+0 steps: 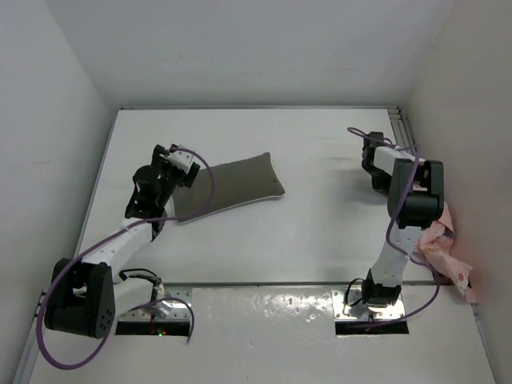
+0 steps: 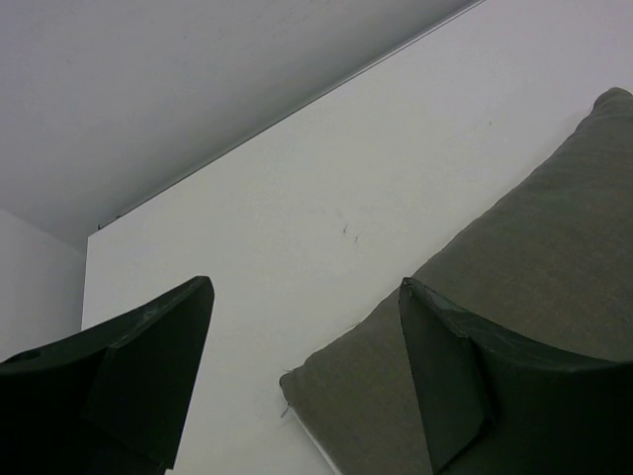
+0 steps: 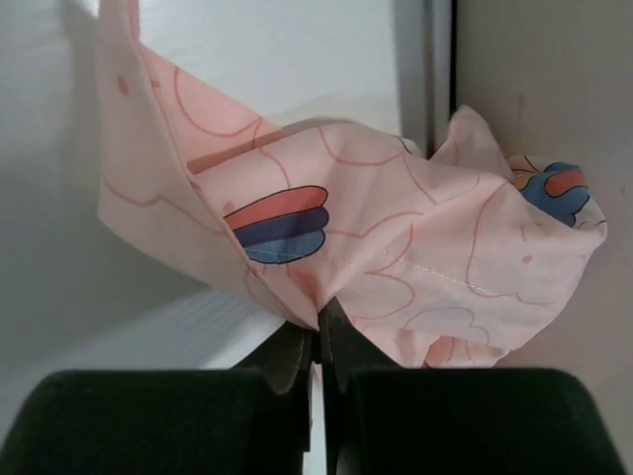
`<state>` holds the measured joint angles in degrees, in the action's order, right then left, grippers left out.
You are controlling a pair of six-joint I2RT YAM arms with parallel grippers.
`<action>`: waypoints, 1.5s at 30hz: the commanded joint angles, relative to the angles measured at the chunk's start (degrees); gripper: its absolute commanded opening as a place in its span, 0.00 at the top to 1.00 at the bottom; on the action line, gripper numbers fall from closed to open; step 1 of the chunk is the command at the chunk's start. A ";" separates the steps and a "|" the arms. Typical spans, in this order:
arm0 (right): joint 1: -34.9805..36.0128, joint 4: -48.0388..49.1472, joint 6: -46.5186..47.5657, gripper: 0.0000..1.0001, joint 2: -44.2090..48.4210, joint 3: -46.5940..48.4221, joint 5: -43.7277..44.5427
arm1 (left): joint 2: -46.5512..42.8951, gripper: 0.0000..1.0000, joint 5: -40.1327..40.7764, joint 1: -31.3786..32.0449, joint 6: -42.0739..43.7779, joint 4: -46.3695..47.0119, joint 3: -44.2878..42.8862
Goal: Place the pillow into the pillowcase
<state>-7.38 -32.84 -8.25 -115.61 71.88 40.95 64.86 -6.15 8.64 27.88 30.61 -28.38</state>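
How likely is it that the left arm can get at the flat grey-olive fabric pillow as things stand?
Very likely yes. The left gripper hangs open at a corner of the pillow, one finger over the fabric, the other over bare table, with nothing in between.

The white table [image 1: 320, 232], enclosed by a wall on three sides, carries the grey-olive pillow [image 1: 236, 186] lying flat left of centre and the crumpled pink pillowcase [image 1: 444, 252] bunched at its right edge.
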 commanded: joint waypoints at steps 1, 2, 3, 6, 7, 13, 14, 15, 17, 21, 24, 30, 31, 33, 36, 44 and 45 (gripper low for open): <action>4.99 3.31 5.17 1.00 6.61 0.63 -3.41 | -1.32 0.28 0.00 0.23 -0.01 1.03 -0.27; 8.48 3.22 5.61 1.00 8.28 1.59 -5.33 | -1.14 0.29 -0.09 0.23 -0.37 0.68 -0.45; 10.43 3.31 5.88 1.00 10.39 2.30 -7.70 | -0.97 0.29 -0.09 0.23 -1.41 0.50 -0.79; 19.74 4.80 6.84 1.00 20.13 6.59 -22.46 | -0.26 0.29 -1.84 0.23 -2.22 -0.46 -1.41; 25.34 4.89 9.63 1.00 21.21 10.70 -25.54 | 0.09 0.29 -4.54 0.41 -1.69 -1.25 -1.33; 34.10 25.15 -3.90 1.00 30.07 11.83 -45.73 | 0.97 0.17 -8.52 1.55 -1.60 -1.70 -2.12; 33.83 29.11 -6.49 1.00 31.05 10.40 -47.26 | 0.88 0.16 -8.53 1.64 -1.95 -1.35 -2.12; 33.57 32.45 -8.78 1.00 31.67 9.26 -48.32 | 0.88 0.15 -8.53 1.64 -1.95 -1.08 -2.20; 33.22 35.99 -14.14 1.00 33.25 6.62 -46.76 | 0.53 0.14 -8.18 1.55 -1.60 -1.08 -2.38; 31.29 36.19 -21.96 1.00 33.09 0.56 -45.78 | 0.09 0.10 -6.24 1.46 -1.42 -0.64 -2.55; 28.22 30.94 -25.93 0.61 30.72 -2.35 -47.62 | -0.17 0.09 -5.89 1.38 -1.16 -0.47 -2.56; 20.22 24.38 -25.41 0.01 30.78 -7.26 -42.64 | -1.22 0.08 -7.20 1.29 0.24 -3.62 -2.56; 17.86 25.97 -26.19 0.03 31.84 -10.76 -42.71 | -1.49 0.08 -7.64 1.20 0.51 -5.37 -2.47; 15.91 32.36 -26.29 0.97 33.52 -13.59 -45.59 | -1.67 0.10 -8.08 1.11 0.95 -6.61 -2.38; 20.79 34.26 -18.77 0.96 31.26 -10.91 -49.21 | -1.58 0.54 -9.74 0.50 1.04 -8.89 -2.73; 34.00 27.83 -10.03 0.01 10.45 5.54 -52.55 | -1.58 0.53 -7.57 -0.29 -2.12 -9.95 -3.96; 35.05 27.66 -10.47 0.01 8.32 8.77 -53.07 | -1.58 0.50 -5.82 -0.38 -2.39 -10.22 -4.05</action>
<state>26.13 -4.60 -21.52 -101.06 76.16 -9.85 64.60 -14.09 9.08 27.33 19.84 -29.76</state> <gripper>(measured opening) 0.985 0.463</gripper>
